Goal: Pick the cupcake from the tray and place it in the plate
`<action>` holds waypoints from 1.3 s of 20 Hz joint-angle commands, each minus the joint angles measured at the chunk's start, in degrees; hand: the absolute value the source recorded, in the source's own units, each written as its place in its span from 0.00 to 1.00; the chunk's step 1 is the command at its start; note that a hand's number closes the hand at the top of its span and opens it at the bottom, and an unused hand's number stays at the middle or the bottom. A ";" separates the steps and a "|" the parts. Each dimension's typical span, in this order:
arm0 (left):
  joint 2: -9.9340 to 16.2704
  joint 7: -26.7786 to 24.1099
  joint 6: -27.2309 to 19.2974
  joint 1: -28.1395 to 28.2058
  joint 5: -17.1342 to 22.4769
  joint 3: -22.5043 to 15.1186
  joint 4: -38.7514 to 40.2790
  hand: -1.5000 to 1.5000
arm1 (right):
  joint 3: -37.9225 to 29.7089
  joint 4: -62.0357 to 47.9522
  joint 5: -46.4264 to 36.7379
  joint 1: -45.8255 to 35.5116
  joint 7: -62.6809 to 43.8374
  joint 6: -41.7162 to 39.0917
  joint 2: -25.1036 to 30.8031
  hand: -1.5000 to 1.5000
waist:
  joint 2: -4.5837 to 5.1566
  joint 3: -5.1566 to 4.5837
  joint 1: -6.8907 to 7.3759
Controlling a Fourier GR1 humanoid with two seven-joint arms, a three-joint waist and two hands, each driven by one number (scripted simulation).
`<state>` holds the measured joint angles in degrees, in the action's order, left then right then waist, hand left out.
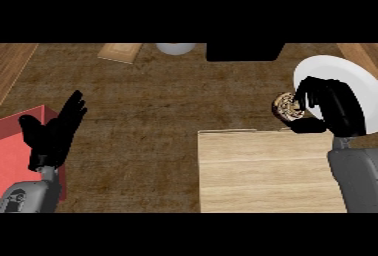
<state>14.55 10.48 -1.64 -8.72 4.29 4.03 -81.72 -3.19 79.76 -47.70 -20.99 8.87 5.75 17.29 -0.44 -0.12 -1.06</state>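
The cupcake (286,106), brown with a speckled top, is held in my right hand (332,107), whose fingers and thumb curl round it. It hangs just left of the white plate (332,70) at the right edge, above the far end of the light wooden tray (266,170). The hand covers much of the plate's lower part. My left hand (52,131) stays open with fingers up at the left, over the edge of a red box.
A red box (18,150) sits at the left edge. At the back lie a small wooden block (119,51), a pale round object (176,48) and a black object (245,51). Dark wooden counter (148,110) spreads between them.
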 commanded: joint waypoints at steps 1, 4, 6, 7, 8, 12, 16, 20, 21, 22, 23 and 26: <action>-0.31 0.86 1.11 3.42 0.50 -0.69 -4.05 0.50 | -4.58 5.76 1.76 2.44 -5.25 1.80 -0.53 1.00 | 0.18 0.12 0.84; -0.61 0.60 0.66 -1.86 -0.41 -0.12 0.92 0.50 | -9.53 0.08 5.97 -1.63 -5.03 0.23 1.35 1.00 | 0.49 0.12 0.92; -1.64 1.24 -0.01 1.85 -1.30 -1.65 -3.00 0.50 | -13.26 -4.56 9.70 -1.90 -2.13 0.01 3.12 1.00 | 0.45 0.15 1.35; -1.77 0.46 -1.18 -2.48 -2.12 -0.89 -0.16 0.50 | -13.88 -3.74 11.01 -2.33 -3.22 -1.45 3.48 1.00 | 0.48 0.13 0.97; -1.16 -0.43 1.05 -2.66 -0.79 0.31 1.29 0.50 | -12.37 -6.07 7.93 -1.55 -2.60 1.37 2.85 1.00 | 0.49 0.12 1.11; -1.47 -1.28 1.31 -1.14 -1.09 -0.20 0.79 0.50 | -19.99 -22.56 11.25 -8.14 5.24 3.33 10.35 1.00 | 0.74 0.17 1.70; -1.84 0.48 1.60 0.91 -1.49 -1.26 -2.81 0.50 | -21.24 -37.19 10.54 -16.69 8.80 4.49 14.98 1.00 | 0.76 0.20 2.50; -3.09 0.06 0.68 -1.84 -2.39 -1.66 -0.31 0.50 | -21.17 -49.76 7.64 -16.49 17.07 9.07 17.76 1.00 | 1.15 0.26 2.81; -1.09 -0.57 2.03 -3.06 -1.93 -0.04 2.16 0.50 | -20.59 -51.39 7.37 -17.06 16.92 6.39 19.07 1.00 | 1.23 0.25 2.76; -3.80 0.05 -0.27 -1.88 -2.99 -1.93 -0.03 0.50 | -18.97 -52.80 5.25 -18.01 15.71 5.59 20.13 1.00 | 1.26 0.27 3.21; -1.93 0.72 2.90 -1.31 -0.74 -1.19 -1.83 0.50 | -17.71 -53.33 3.86 -17.68 16.06 3.08 22.43 1.00 | 1.30 0.28 3.69; -2.54 -0.65 1.38 -1.83 -2.37 -1.33 0.36 0.50 | -22.54 -59.92 9.99 -18.66 16.51 -4.60 22.27 1.00 | 1.58 0.37 3.62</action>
<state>11.83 9.83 -0.48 -10.31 1.97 2.59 -81.51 -23.82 26.93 -39.75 -38.66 24.64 7.25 37.47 0.90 0.16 2.18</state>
